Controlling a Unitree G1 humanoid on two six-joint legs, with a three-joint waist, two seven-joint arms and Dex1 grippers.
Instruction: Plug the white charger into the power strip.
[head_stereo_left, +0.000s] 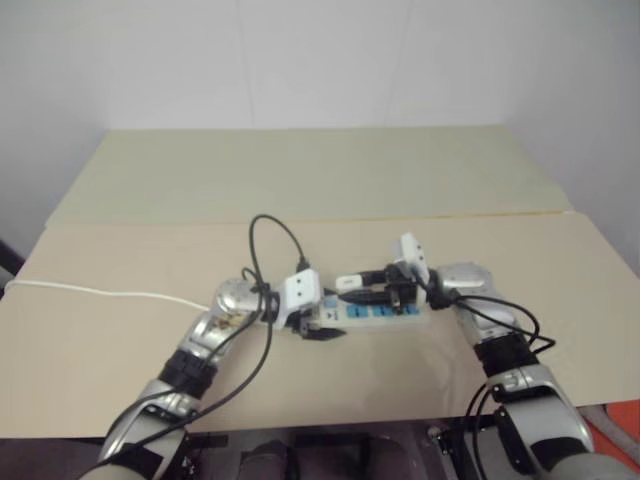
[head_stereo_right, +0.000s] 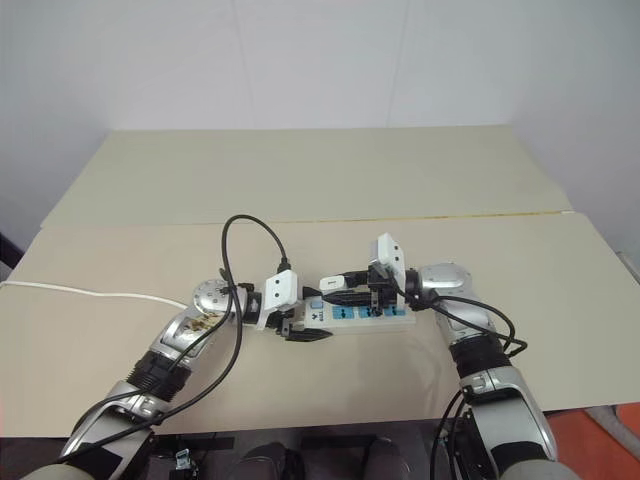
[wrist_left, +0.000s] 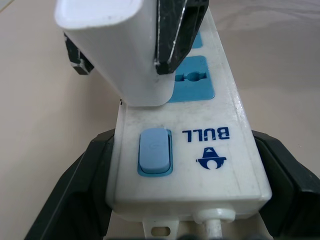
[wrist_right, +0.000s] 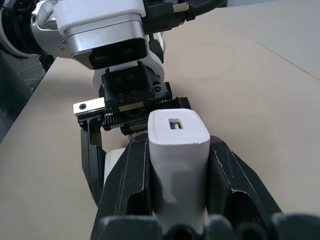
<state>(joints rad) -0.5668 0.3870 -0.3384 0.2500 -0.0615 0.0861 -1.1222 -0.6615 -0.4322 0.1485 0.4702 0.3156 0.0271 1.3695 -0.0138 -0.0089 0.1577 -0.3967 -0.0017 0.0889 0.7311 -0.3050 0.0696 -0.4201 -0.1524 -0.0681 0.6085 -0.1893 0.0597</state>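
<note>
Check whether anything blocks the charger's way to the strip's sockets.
Nothing visible does. The right gripper holds the white charger right above the power strip, which the left gripper clamps at its switch end.
</note>
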